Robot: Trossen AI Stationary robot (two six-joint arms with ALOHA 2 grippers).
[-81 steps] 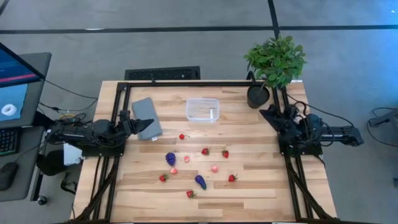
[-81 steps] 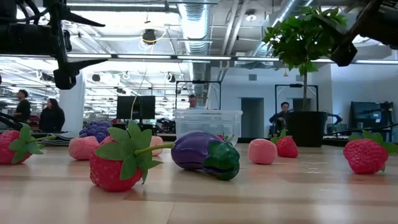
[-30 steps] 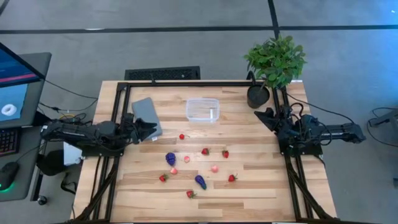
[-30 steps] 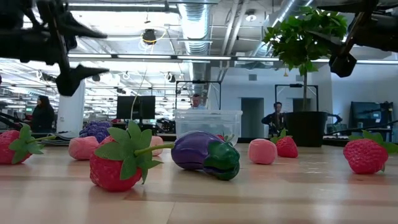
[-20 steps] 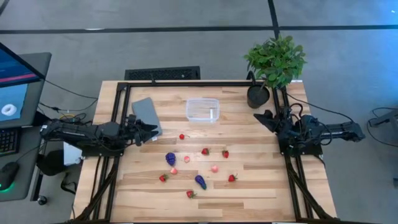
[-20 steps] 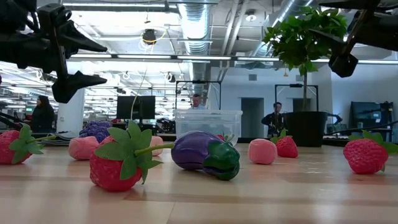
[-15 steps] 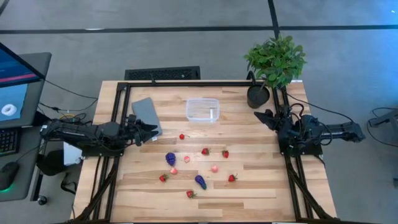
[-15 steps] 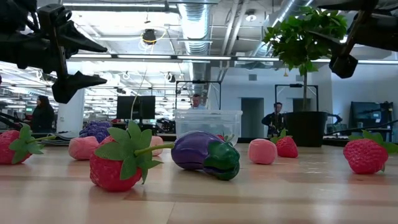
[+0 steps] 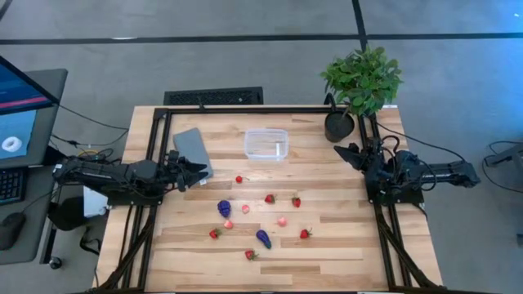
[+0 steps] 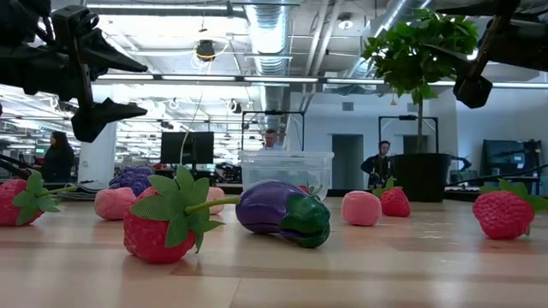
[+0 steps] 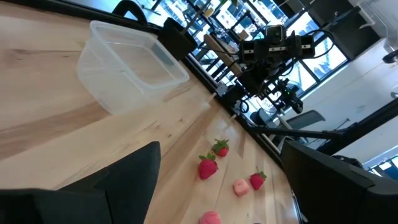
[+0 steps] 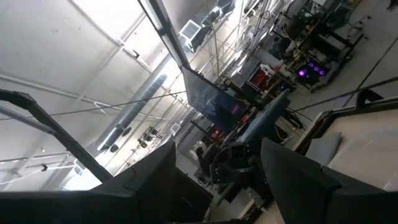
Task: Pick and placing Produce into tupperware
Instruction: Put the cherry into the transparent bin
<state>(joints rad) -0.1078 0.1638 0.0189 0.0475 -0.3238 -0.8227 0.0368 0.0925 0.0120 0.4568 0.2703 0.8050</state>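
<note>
Your left gripper point(image 9: 198, 169) hangs spread and empty beside the grey cloth point(image 9: 192, 153); your right gripper point(image 9: 344, 153) waits parted near the potted plant point(image 9: 362, 82). The clear tupperware point(image 9: 266, 144) sits mid-table behind the scattered toy produce point(image 9: 264, 238).

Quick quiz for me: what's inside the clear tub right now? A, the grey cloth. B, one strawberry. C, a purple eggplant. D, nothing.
D: the tub looks empty from above, and the produce lies scattered on the table in front of it, with the grey cloth lying beside the tub.
</note>
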